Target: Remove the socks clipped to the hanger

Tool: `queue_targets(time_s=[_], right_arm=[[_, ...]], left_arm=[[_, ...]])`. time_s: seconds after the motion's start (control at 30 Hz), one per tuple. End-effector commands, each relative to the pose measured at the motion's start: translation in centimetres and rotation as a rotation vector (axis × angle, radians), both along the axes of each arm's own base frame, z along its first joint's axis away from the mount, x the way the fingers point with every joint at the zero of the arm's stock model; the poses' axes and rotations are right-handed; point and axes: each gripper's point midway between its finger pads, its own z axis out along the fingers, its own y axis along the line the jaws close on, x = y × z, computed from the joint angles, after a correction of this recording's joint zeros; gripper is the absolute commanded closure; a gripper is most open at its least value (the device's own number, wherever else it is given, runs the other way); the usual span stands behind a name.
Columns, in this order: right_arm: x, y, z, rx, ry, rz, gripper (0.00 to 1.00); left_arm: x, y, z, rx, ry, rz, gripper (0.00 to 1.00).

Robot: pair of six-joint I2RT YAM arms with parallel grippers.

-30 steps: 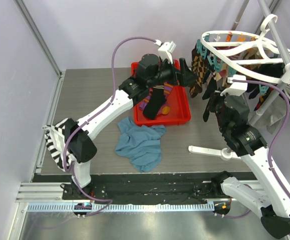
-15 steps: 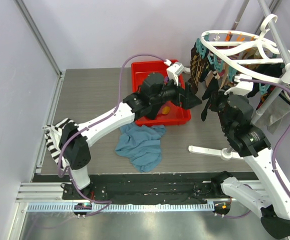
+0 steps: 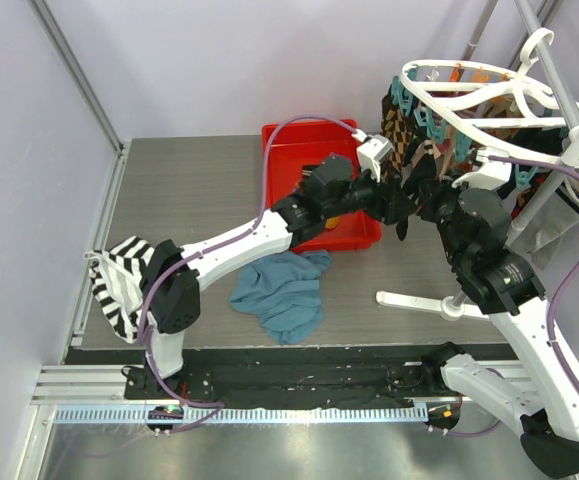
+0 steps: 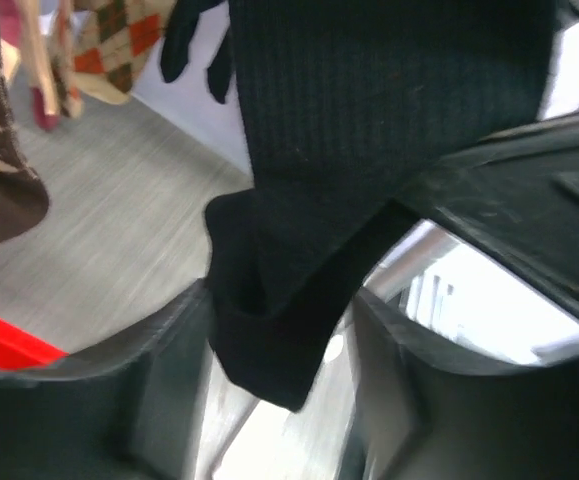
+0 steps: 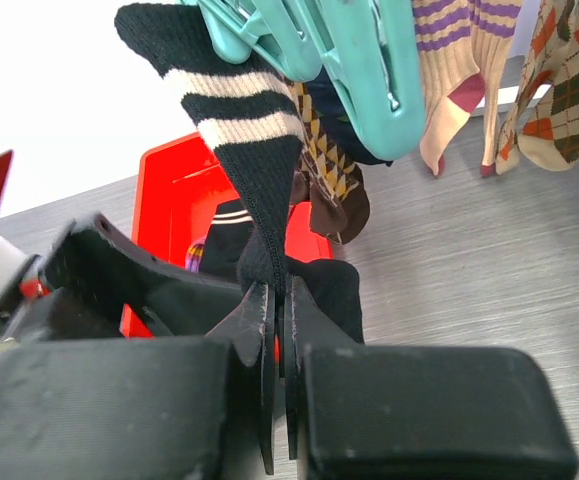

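1. While both arms crowd in under the hanger (image 3: 424, 68) at the back right of the table (image 3: 189, 190), its white frame sits high with socks (image 3: 397, 135) dangling off the clips in a bunch
2. Left arm is stretched right across the red tray (image 3: 294, 150), and the left gripper (image 4: 279, 305) has its fingers apart, one on either side of the foot of a dark sock (image 4: 369, 100) with cream bands
3. That dark sock drops straight down through the gap. It touches the finger on the left of the wrist view, with daylight between it and the other finger, so no squeeze on it
4. Right gripper (image 5: 277, 290) comes up from below, jaws pressed together, with the middle of that same black sock with cream bands (image 5: 239, 130) nipped between them
5. The banded sock hangs from a teal clip (image 5: 369, 70) and runs straight down from clip to fingers
6. Just behind it hangs a brown argyle sock (image 5: 329, 170). Further right are a purple-striped sock (image 5: 459, 60) and an orange argyle sock (image 5: 569, 80), all hanging above the table
7. Down in the red tray lies a dark sock with cream stripes (image 5: 219, 250)
8. A crumpled blue cloth (image 3: 284, 290) lies on the table just in front of the tray, and a black-and-white striped cloth (image 3: 114, 285) hangs over the table's left edge, well apart from the rest
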Motion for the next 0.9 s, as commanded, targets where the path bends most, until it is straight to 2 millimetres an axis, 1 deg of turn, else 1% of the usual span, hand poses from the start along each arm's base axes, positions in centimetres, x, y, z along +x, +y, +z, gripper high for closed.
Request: queue_targets(time_s=[0.0,0.03,0.1,0.13,0.2,0.23,0.27,0.3,0.33,0.37,0.4,0.43,0.5,0.53,0.57,0.6,0.63,0.67,0.7,0.73,0.77,0.8,0.83,0.87], right_arm=[[-0.4,0.1,2.0,0.054,-0.048,0.011,0.99],[-0.4,0.2,1.9,0.053,-0.045,0.014,0.99],[-0.5,0.2,2.3,0.057,-0.049,0.02,0.99],[-0.7,0.1,2.3,0.057,-0.046,0.018,0.98],[-0.9,0.3,2.6,0.06,-0.04,0.028,0.94],[-1.0,0.2,3.0,0.066,-0.048,0.03,0.92],[-1.1,0.2,3.1,0.063,-0.045,0.034,0.9],[-1.4,0.2,3.0,0.065,-0.035,0.038,0.86],[-1.5,0.2,3.6,0.071,-0.038,0.038,0.71],[-1.7,0.1,3.7,0.069,-0.027,0.035,0.66],[-2.0,0.0,3.2,0.057,0.01,0.034,0.62],[-2.3,0.0,4.4,0.066,0.001,0.04,0.59],[-2.5,0.0,4.3,0.053,0.048,0.045,0.58],[-2.9,0.0,5.8,0.067,0.025,0.053,0.57],[-2.6,0.4,6.0,0.065,0.038,0.066,0.54],[-2.6,0.5,6.0,0.057,0.058,0.071,0.52],[-2.9,0.5,7.8,0.069,0.029,0.079,0.48],[-2.7,0.7,8.2,0.061,0.037,0.088,0.44],[-2.0,1.1,7.8,0.044,0.073,0.087,0.43],[-2.0,0.9,9.5,0.052,0.044,0.081,0.42],[-1.7,0.9,10.1,0.048,0.039,0.076,0.42],[-0.8,1.0,10.0,0.034,0.058,0.062,0.42],[-1.0,0.9,11.8,0.046,0.02,0.058,0.42],[-0.8,0.7,12.4,0.043,0.014,0.049,0.42]], left_arm=[[0.7,-0.4,2.8,-0.095,-0.082,0.065,0.54],[0.7,-0.3,3.1,-0.104,-0.085,0.073,0.69],[0.3,-0.6,3.0,-0.101,-0.08,0.065,0.85],[0.3,-0.6,2.9,-0.096,-0.076,0.074,1.0],[0.2,-0.5,2.5,-0.084,-0.067,0.084,1.0],[0.2,-0.4,2.3,-0.082,-0.063,0.09,1.0],[0.3,-0.3,2.0,-0.08,-0.06,0.097,1.0],[0.2,-0.1,2.1,-0.082,-0.061,0.102,1.0],[0.3,0.0,2.1,-0.084,-0.057,0.11,1.0],[0.2,0.1,1.7,-0.073,-0.051,0.117,1.0],[0.1,0.4,1.8,-0.073,-0.055,0.123,1.0],[0.0,0.5,1.8,-0.068,-0.063,0.126,1.0],[0.2,0.9,1.0,-0.053,-0.06,0.147,1.0],[0.0,1.2,1.1,-0.054,-0.064,0.152,1.0],[0.1,1.4,0.7,-0.044,-0.061,0.158,1.0],[0.1,1.5,0.6,-0.043,-0.061,0.164,1.0],[0.1,1.6,0.5,-0.042,-0.064,0.17,1.0],[0.1,1.9,0.4,-0.042,-0.064,0.178,1.0],[0.0,2.0,0.5,-0.045,-0.064,0.181,1.0],[0.3,2.2,0.4,-0.044,-0.066,0.198,1.0],[0.1,2.4,0.5,-0.043,-0.067,0.201,1.0],[0.2,2.5,0.6,-0.042,-0.072,0.207,1.0],[0.1,2.6,0.7,-0.044,-0.075,0.211,1.0],[0.1,2.6,0.7,-0.043,-0.075,0.21,1.0]])
